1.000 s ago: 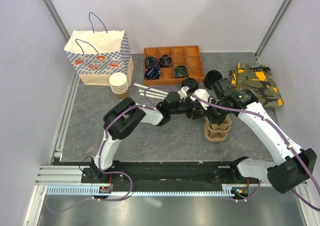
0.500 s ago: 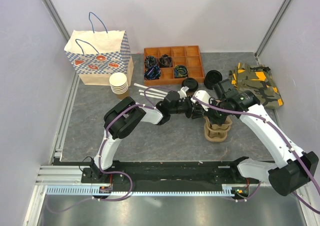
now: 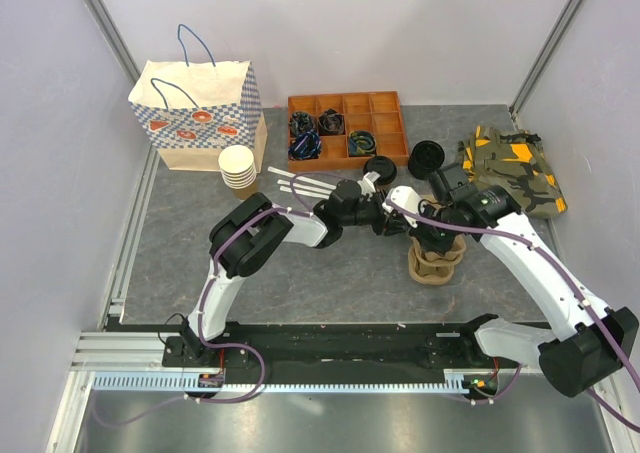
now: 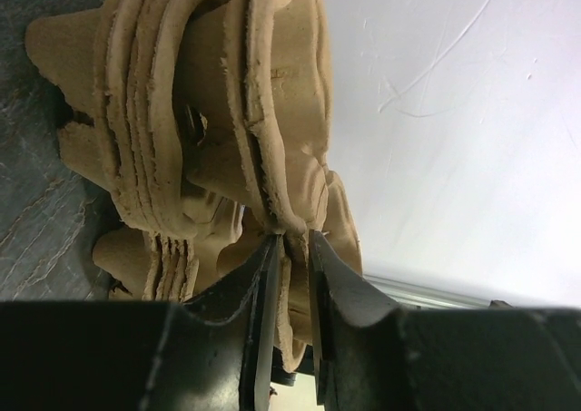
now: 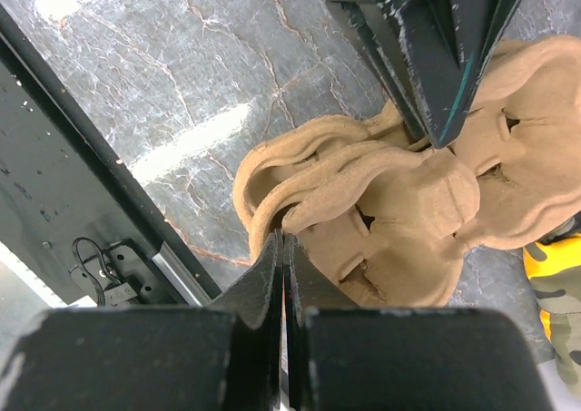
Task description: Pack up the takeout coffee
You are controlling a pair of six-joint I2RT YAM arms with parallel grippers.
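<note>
A stack of tan pulp cup carriers point(image 3: 435, 260) stands right of the table's middle. My left gripper point(image 3: 398, 223) reaches it from the left; in the left wrist view the gripper point(image 4: 292, 240) has its jaws pinched on the rim of the top carrier point(image 4: 272, 112). My right gripper point(image 3: 430, 235) comes from the right. It is shut point(image 5: 284, 237), and its tips touch the stack's rim where the top carrier point(image 5: 390, 202) lifts off the others. The takeout coffee is out of view. Two round black lids point(image 3: 380, 165) point(image 3: 425, 156) lie near the wooden tray.
A patterned paper bag point(image 3: 195, 113) stands at the back left, with a stack of lidless paper cups point(image 3: 238, 166) in front of it. A wooden compartment tray point(image 3: 385, 103) sits at the back centre, white sticks point(image 3: 300, 183) lie before it, and a camouflage cloth point(image 3: 510, 168) is at the right.
My left gripper's jaws have narrowed onto the top carrier's rim. The right arm has shifted slightly toward the stack and stayed shut.
</note>
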